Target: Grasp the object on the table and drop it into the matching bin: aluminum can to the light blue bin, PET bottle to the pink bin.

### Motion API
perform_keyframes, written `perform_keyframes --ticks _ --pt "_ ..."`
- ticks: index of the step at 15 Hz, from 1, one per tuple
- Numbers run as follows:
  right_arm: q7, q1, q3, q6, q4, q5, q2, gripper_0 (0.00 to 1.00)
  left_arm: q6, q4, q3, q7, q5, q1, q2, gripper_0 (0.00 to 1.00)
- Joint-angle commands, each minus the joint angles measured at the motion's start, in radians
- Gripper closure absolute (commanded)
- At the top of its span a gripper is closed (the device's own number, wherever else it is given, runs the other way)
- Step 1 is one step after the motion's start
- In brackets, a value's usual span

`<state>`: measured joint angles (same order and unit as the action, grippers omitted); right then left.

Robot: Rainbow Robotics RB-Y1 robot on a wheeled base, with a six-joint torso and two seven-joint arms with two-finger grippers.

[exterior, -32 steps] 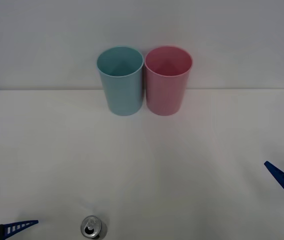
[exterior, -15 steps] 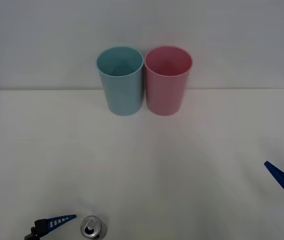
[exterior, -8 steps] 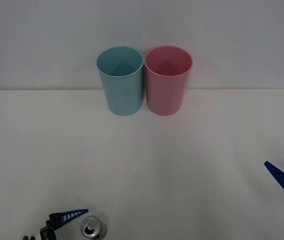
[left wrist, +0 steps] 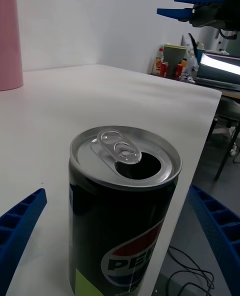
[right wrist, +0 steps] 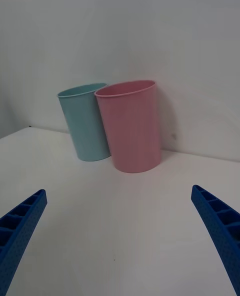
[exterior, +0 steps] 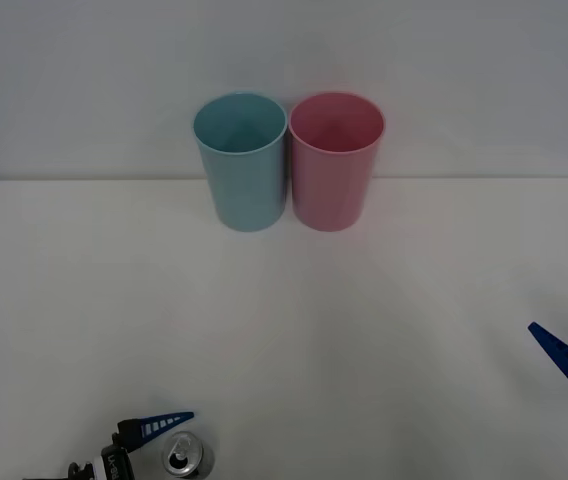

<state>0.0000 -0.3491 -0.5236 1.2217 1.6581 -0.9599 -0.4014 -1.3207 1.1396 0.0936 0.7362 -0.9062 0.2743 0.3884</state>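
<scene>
The aluminum can (exterior: 184,458), dark with a silver pull-tab top, stands upright at the table's (exterior: 364,330) near edge, left of centre. My left gripper (exterior: 176,436) is open around it: in the left wrist view the can (left wrist: 122,206) fills the gap between the two blue fingers of the left gripper (left wrist: 117,198), without visible contact. The light blue bin (exterior: 248,165) and the pink bin (exterior: 334,165) stand side by side at the far edge. My right gripper (exterior: 554,306) hovers open at the right edge, facing both the light blue bin (right wrist: 87,123) and the pink bin (right wrist: 131,126).
A white wall rises behind the bins. The left wrist view looks past the can across the table to the pink bin (left wrist: 10,36), the right gripper (left wrist: 167,4) and room clutter beyond the table's edge. Wide bare table lies between can and bins.
My left gripper has slid rightward along the near edge and closed in on the can, which now sits between its fingers. The right arm, the can and both bins have not moved.
</scene>
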Motion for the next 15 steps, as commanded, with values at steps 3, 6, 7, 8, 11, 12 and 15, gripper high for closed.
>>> perform_keyframes --ticks 3,6,7,8,11,12,15 --pt "0.000 0.000 0.000 0.000 0.000 0.000 0.000 0.00 0.000 0.002 0.000 0.014 -0.002 -0.001 0.000 1.00" --pt "0.000 0.000 0.000 0.000 0.000 0.000 0.000 0.00 0.000 0.000 0.000 0.020 -0.002 -0.001 0.000 1.00" --pt "0.000 0.000 0.000 0.000 0.000 0.000 0.000 0.00 0.000 0.000 0.000 0.022 -0.002 -0.001 0.000 1.00" --pt "0.000 0.000 0.000 0.000 0.000 0.000 0.000 0.00 0.000 0.000 0.000 0.020 0.000 -0.001 0.001 1.00" --pt "0.000 0.000 0.000 0.000 0.000 0.000 0.000 0.00 -0.003 0.003 -0.002 0.020 0.013 -0.001 0.017 1.00" --pt "0.000 0.000 0.000 0.000 0.000 0.000 0.000 0.00 -0.006 0.003 -0.003 0.018 0.023 -0.001 0.026 1.00" --pt "0.000 0.000 0.000 0.000 0.000 0.000 0.000 0.00 -0.014 0.031 -0.002 0.005 0.056 0.017 0.066 1.00"
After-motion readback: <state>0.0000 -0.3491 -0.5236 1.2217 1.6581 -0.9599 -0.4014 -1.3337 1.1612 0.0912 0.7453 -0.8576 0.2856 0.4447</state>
